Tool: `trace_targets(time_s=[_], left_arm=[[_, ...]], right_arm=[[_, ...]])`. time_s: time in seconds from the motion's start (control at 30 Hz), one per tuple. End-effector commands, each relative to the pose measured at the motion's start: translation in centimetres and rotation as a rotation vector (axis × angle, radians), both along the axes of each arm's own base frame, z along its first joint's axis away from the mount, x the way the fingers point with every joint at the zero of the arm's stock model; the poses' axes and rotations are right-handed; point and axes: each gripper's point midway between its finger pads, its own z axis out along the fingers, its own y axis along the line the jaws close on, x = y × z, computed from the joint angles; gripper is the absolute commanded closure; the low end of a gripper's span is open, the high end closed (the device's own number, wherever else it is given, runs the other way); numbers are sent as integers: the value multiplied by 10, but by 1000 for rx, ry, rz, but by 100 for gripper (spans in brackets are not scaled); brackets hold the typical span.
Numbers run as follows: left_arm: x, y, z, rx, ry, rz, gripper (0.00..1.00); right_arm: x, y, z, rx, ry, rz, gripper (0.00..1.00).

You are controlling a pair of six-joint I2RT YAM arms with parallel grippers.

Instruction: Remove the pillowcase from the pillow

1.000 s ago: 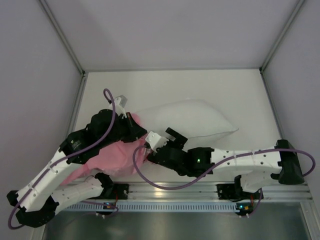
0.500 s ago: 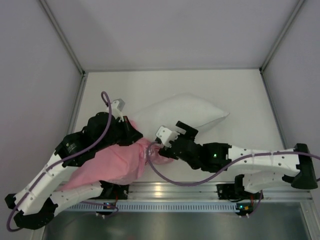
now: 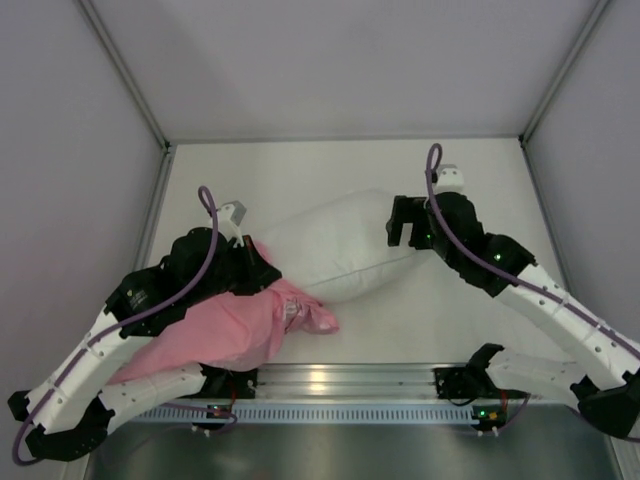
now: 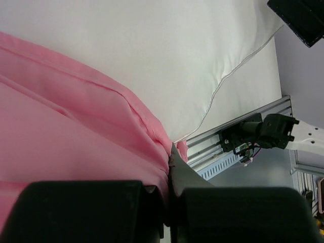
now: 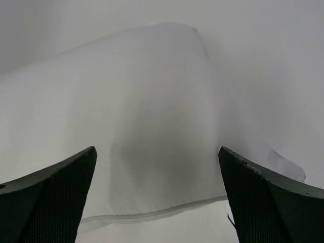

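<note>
Clamping pillowcase [image 3: 230,330] at pillow's [image 3: 335,245] left end with left gripper [image 4: 169,202], hovering right gripper [image 3: 402,222] wide open over right end. Seemingly final pull: pin pillow, drag clear.

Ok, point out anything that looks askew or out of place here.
Nothing is spilled or damaged. The pillow lies slanted across the table, and the pink pillowcase is crumpled in a heap at the near left edge, pinched in the left jaws. The right jaws stand open at the pillow's right end.
</note>
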Motion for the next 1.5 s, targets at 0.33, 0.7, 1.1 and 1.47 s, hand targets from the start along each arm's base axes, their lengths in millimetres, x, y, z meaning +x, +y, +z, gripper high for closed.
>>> trace_targets(time_s=[0.33, 0.7, 1.1, 1.47], left_arm=[[8, -8, 35, -112, -109, 3, 100], [9, -8, 34, -111, -114, 5, 100], [6, -10, 34, -122, -109, -15, 100], [-12, -54, 28, -204, -54, -247, 100]], right_arm=[[-19, -53, -50, 296, 274, -171, 0], [-28, -93, -63, 315, 314, -256, 0], [-23, 4, -58, 801, 352, 208, 1], [2, 37, 15, 905, 126, 315, 100]])
